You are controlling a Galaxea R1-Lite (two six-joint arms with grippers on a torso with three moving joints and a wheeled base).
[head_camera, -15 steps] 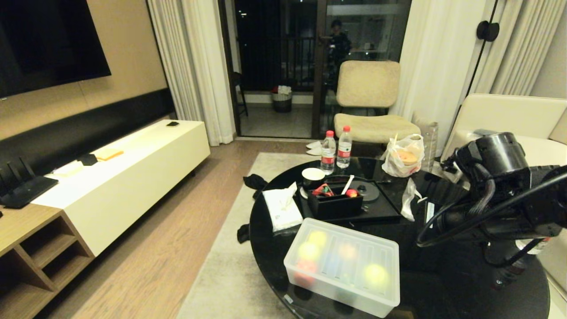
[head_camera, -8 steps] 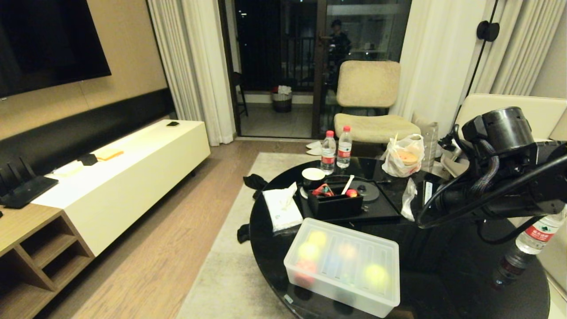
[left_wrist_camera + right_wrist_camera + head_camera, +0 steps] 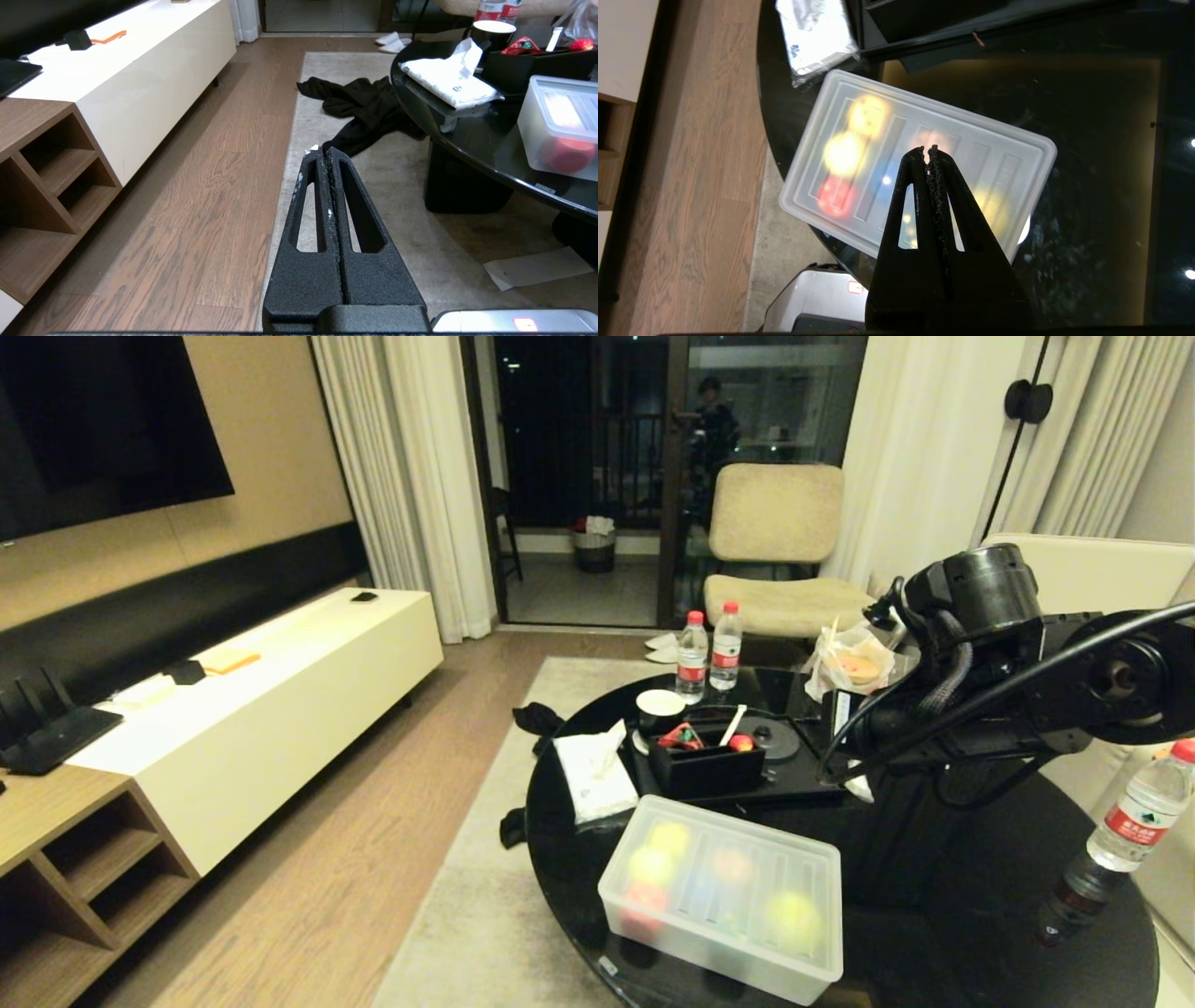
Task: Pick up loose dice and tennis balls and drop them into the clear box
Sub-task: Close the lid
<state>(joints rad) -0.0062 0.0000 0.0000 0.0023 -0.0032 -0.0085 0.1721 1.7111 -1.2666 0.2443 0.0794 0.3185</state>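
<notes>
- Hanging over the lidded box, the right tool is clenched, empty;
- left tool clenched too;
- balls sit inside; lid needs opening.

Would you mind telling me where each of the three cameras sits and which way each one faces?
Head view: high on the robot, looking forward and down at the black round table; the right arm shows.
Left wrist view: low beside the table, facing along the floor; the shut left gripper shows.
Right wrist view: above the table, looking down past the shut right gripper.
Shared: all three see the clear box, lid on.
</notes>
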